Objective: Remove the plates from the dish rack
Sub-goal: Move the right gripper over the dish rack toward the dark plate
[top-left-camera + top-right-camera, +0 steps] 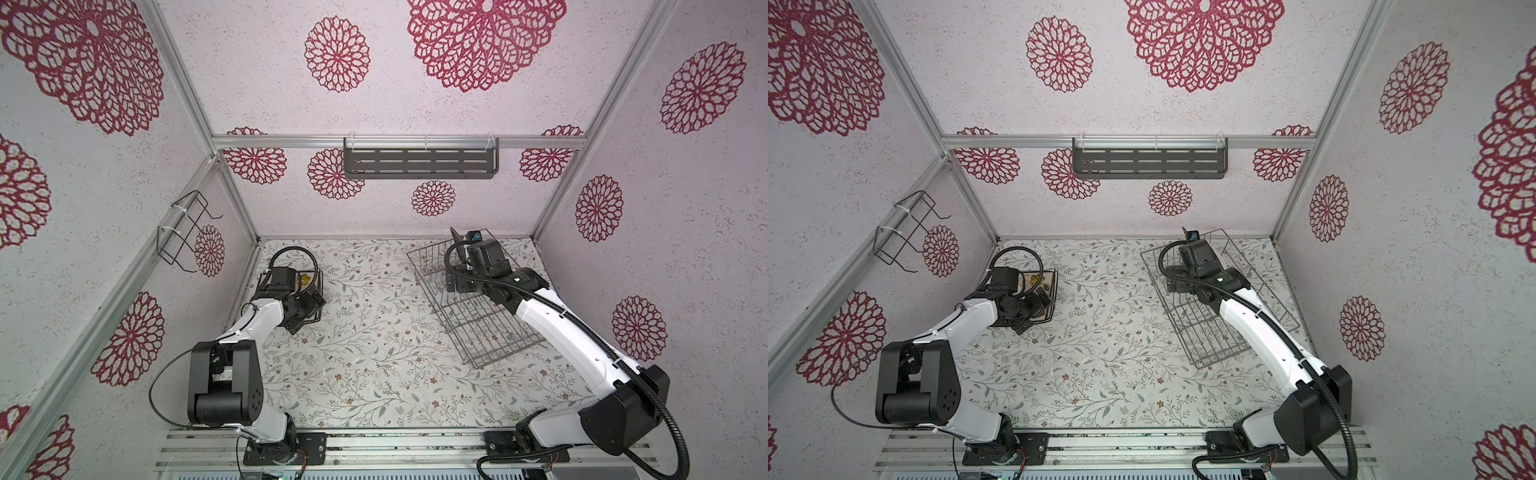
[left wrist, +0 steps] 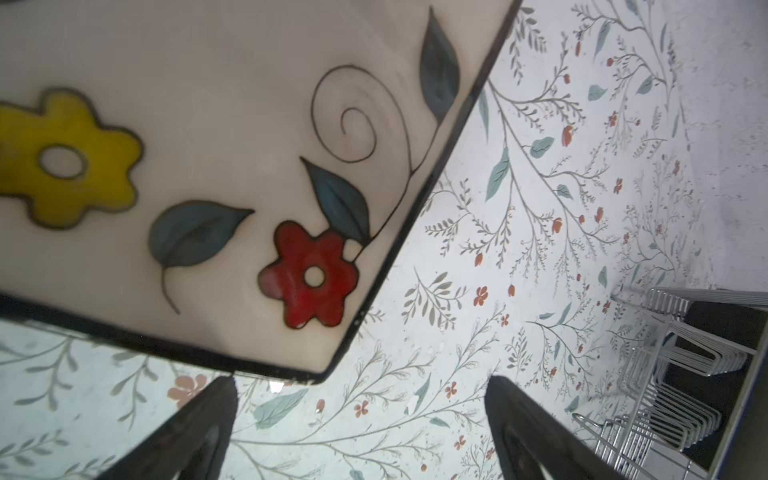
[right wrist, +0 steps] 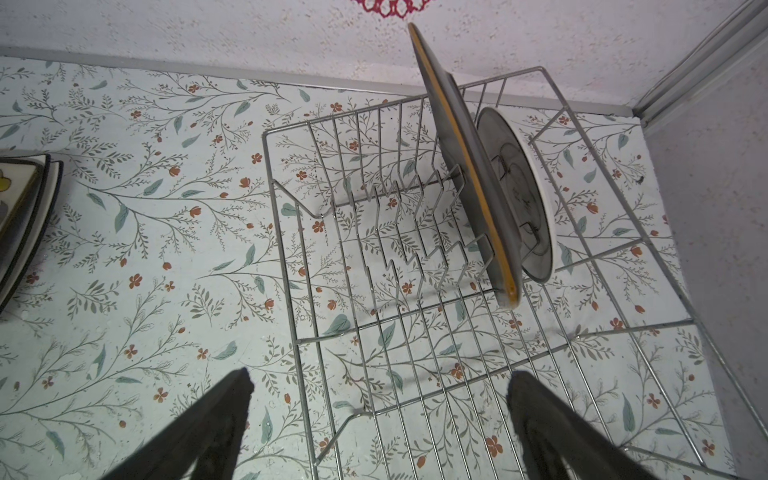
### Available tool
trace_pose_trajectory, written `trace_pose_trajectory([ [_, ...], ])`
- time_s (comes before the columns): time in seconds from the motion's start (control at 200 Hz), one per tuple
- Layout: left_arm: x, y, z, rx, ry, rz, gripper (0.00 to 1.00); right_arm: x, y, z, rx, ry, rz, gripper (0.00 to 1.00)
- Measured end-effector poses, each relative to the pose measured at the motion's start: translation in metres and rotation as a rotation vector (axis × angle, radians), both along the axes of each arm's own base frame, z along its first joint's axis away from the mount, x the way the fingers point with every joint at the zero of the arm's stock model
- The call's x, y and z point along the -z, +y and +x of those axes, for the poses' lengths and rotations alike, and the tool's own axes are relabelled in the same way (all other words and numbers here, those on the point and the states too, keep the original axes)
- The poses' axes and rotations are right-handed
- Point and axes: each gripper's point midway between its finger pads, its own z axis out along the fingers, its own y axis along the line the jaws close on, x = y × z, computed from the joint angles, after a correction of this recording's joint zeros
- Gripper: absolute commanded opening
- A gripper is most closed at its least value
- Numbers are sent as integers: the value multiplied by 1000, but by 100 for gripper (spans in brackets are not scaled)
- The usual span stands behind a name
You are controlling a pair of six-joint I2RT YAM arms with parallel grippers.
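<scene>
The silver wire dish rack (image 1: 490,332) stands at the table's back right. In the right wrist view two plates stand upright in its far tines: a grey square one with an orange rim (image 3: 469,174) and, behind it, a smaller round white one (image 3: 515,183). My right gripper (image 3: 380,374) hangs open over the bare part of the rack (image 3: 432,353), short of both plates and holding nothing. A stack of square plates (image 1: 305,279) lies flat at the back left, topped by a cream floral plate (image 2: 208,166). Just off that plate's corner, my left gripper (image 2: 361,382) is open and empty.
A dark grey slotted shelf (image 1: 419,162) hangs on the back wall. A small black wire holder (image 1: 187,232) is fixed to the left wall. The right wall and the back corner post stand close to the rack. Floral table surface (image 1: 374,353) lies between the two arms.
</scene>
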Motion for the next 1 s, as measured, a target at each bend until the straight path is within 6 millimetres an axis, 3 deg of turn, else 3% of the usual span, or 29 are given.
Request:
trace_pose_trajectory([
  [0.405,5,-6,2,15,17,49,97,2,-6,-3,10,-5,4,99],
  [0.806,8,2,-3,3,47,117,97,2,-8,-3,13,-5,5,99],
  [1.001,10,-1,5,12,50,105,97,1,-9,-3,16,-6,5,99],
])
